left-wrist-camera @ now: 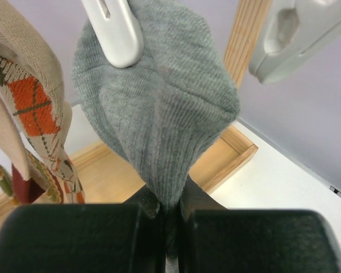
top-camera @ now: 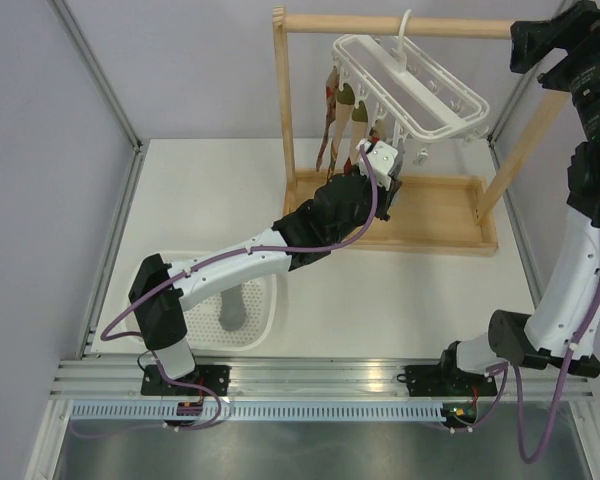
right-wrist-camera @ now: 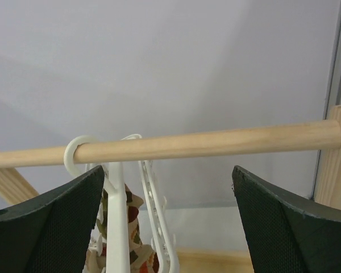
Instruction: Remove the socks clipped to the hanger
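Note:
The white hanger hangs by its hook from the wooden rail. Patterned argyle socks dangle from its clips on the left side. In the left wrist view a plain grey sock hangs from a white clip, with argyle socks beside it. My left gripper is shut on the grey sock's lower tip, under the hanger. My right gripper is open, high at the right end of the rail, facing it with nothing between its fingers.
The rail belongs to a light wooden rack with a tray base under the hanger. A white perforated basket sits at the near left with a grey sock inside. Another empty white clip hangs on the right.

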`<state>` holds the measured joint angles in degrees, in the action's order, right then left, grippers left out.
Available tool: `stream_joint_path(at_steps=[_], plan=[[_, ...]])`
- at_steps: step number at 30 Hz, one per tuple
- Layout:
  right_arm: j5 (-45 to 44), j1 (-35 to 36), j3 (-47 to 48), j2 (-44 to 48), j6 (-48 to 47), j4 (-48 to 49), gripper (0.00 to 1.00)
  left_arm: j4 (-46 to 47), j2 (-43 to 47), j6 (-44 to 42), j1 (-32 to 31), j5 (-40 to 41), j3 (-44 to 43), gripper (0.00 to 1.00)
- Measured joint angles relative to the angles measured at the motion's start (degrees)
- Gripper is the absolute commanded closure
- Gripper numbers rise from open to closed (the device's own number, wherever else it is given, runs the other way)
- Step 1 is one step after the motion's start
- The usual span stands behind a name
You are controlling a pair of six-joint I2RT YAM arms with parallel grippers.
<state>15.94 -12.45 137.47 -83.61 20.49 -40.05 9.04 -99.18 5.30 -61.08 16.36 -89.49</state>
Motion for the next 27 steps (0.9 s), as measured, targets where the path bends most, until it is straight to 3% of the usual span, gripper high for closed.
stream_joint_path(at_steps=[5, 12, 20, 27], plan=[[-12.7, 9.29, -2.97, -2.67, -6.51, -0.2, 0.03, -0.02, 0.0, 0.0, 0.0, -0.04, -0.02, 0.98], [-23.69, 21.51, -9.4, -3.5, -10.64, -1.51, 0.04, -0.13, -0.61, -0.02, 0.22, -0.09, -1.09, 0.98], [-33.7, 39.56, -11.98, 3.06, -12.98, 0.83, 0.04, -0.28, -2.01, -0.02, 0.59, 0.07, -1.55, 0.98], [-43.78, 52.87, -22.99, 7.23, -13.31, 6.01, 0.04, -0.35, -2.14, 0.0, 0.63, 0.11, -1.55, 0.98]])
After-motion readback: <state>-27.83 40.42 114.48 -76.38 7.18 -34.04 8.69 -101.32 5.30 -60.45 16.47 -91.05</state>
